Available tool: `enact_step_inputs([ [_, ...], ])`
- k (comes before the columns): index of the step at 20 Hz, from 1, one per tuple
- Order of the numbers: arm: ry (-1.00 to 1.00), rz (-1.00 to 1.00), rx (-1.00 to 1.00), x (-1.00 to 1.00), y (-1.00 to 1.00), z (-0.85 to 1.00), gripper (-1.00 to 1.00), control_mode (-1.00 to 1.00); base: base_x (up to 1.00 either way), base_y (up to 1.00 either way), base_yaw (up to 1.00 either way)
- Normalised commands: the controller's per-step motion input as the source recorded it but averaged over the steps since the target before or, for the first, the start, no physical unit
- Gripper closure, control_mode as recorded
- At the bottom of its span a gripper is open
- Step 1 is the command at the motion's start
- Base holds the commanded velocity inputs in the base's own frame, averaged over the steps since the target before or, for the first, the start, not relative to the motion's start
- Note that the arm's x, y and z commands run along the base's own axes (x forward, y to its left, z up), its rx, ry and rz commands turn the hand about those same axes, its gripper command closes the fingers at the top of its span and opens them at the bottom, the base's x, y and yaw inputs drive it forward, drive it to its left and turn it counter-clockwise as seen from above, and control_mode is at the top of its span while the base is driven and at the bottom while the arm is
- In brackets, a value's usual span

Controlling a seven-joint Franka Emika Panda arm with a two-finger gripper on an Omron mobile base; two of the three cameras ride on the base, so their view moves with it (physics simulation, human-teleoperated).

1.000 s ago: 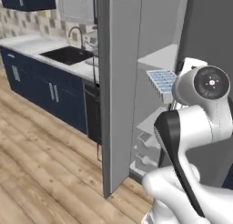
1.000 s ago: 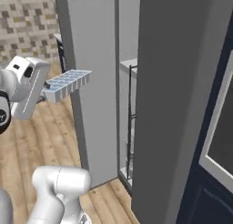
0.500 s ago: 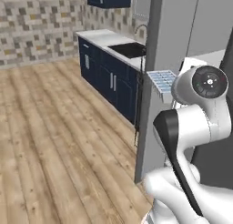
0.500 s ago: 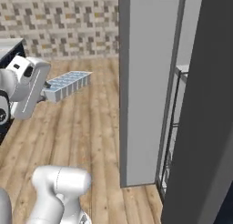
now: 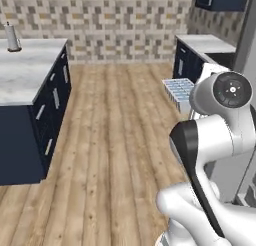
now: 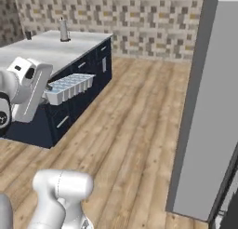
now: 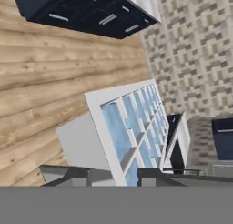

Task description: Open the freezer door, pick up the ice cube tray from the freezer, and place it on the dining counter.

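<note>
White ice cube tray [image 6: 69, 87] clamped in gripper [image 7: 111, 176], out of freezer; door [image 6: 207, 111] open. Remaining: carry to dining counter [image 6: 42, 49], set down.

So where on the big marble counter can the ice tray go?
Most of the dining counter top is bare, from its near edge back. The one crowded spot is the far end, where a grey cylinder stands. The claw holds the ice cube tray.

Even, bright rendered light, soft faint shadows, no glare; slightly coarse, pixelated edges.
</note>
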Motion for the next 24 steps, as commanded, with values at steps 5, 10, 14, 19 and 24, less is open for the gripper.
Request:
enact_step_inputs([
  [5, 0.00, 0.00, 0.00, 0.00, 0.00, 0.00, 1.00, 1.00, 0.16, 0.65, 0.56],
  [10, 0.00, 0.00, 0.00, 0.00, 0.00, 0.00, 1.00, 1.00, 0.61, 0.95, 0.33],
  [14, 0.00, 0.00, 0.00, 0.00, 0.00, 0.00, 1.00, 1.00, 0.99, 1.00, 0.14],
  [19, 0.00, 0.00, 0.00, 0.00, 0.00, 0.00, 1.00, 1.00, 1.00, 0.98, 0.04],
  [24, 0.00, 0.00, 0.00, 0.00, 0.00, 0.00, 1.00, 1.00, 1.00, 0.85, 0.00],
])
